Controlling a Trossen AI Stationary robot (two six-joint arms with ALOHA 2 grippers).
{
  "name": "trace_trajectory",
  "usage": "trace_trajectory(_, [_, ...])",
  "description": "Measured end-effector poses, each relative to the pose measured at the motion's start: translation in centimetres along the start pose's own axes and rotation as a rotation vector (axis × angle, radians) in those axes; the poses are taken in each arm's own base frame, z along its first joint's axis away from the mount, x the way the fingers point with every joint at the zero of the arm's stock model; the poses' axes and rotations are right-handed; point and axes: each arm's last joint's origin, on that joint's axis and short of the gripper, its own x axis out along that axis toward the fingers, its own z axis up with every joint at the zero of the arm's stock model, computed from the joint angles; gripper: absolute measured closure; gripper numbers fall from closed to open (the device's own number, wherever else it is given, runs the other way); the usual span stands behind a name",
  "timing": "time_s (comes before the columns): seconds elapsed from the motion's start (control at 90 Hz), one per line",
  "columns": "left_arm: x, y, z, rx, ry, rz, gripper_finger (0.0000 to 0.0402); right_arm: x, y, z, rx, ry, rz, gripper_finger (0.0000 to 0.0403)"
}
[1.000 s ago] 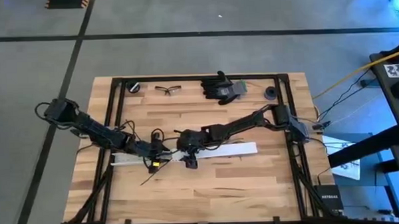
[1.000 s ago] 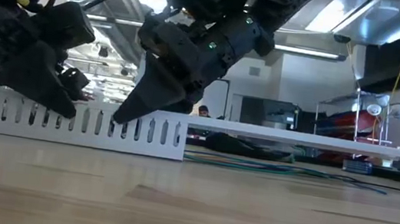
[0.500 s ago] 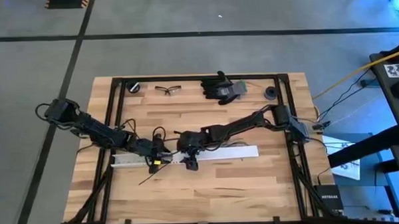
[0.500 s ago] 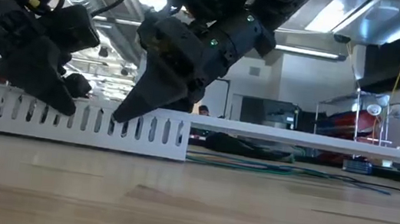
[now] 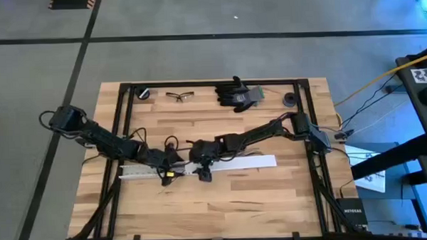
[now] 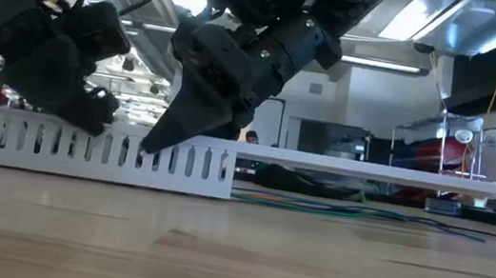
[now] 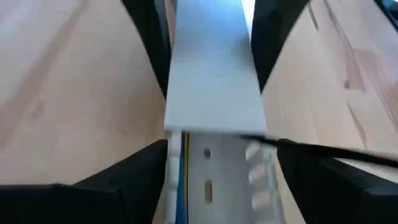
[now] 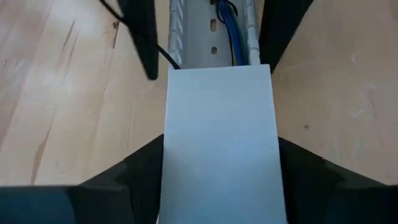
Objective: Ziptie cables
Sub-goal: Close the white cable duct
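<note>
Cables (image 8: 230, 28) in white slotted duct (image 5: 140, 170), betw. L pincer (image 5: 170, 169) & R pincer (image 5: 202, 170); both straddle duct, grip unclear.

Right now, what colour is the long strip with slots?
White, the slotted strip; clearest in the low view.

Along the far edge of the wooden-slat surface (image 5: 273, 196) lie clear-lensed safety glasses (image 5: 180, 96), black work gloves (image 5: 238, 93) and a small black roll (image 5: 290, 99).

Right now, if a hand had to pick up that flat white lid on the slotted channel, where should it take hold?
Probably across the lid's long edges, from above: it is long, flat and narrow, and the right hand already straddles it there.
</note>
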Motion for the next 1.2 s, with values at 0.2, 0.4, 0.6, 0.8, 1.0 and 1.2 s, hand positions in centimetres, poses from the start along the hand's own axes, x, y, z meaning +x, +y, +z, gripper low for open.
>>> trace_trajectory(0.2, [0.0, 0.2, -0.4, 0.015, 0.043, 0.027, 0.0157, 0.0, 0.0, 0.1, -0.001, -0.008, -0.006, 0.0169])
trace_trajectory(0.4, [0.0, 0.2, -0.4, 0.033, 0.048, 0.027, 0.0188, 0.3, 0.0, 0.4, 0.014, -0.063, 0.005, 0.0169])
trace_trajectory(0.6, [0.0, 0.1, -0.4, 0.075, 0.038, 0.01, 0.0174, 1.2, -0.1, 0.5, 0.033, -0.121, -0.003, 0.0169])
trace_trajectory(0.8, [0.0, 0.2, -0.2, 0.089, 0.038, 0.0, 0.0145, 2.3, -0.2, 0.4, 0.04, -0.158, 0.019, 0.0169])
trace_trajectory(1.0, [-0.7, 0.2, 0.1, 0.072, 0.124, 0.012, 0.0132, 2.3, -0.4, 0.3, 0.033, -0.13, 0.0, 0.0169])
trace_trajectory(1.2, [-3.2, 0.0, 1.3, 0.012, 0.246, 0.046, 0.0136, 2.3, -0.4, 0.2, 0.021, -0.114, 0.003, 0.0169])
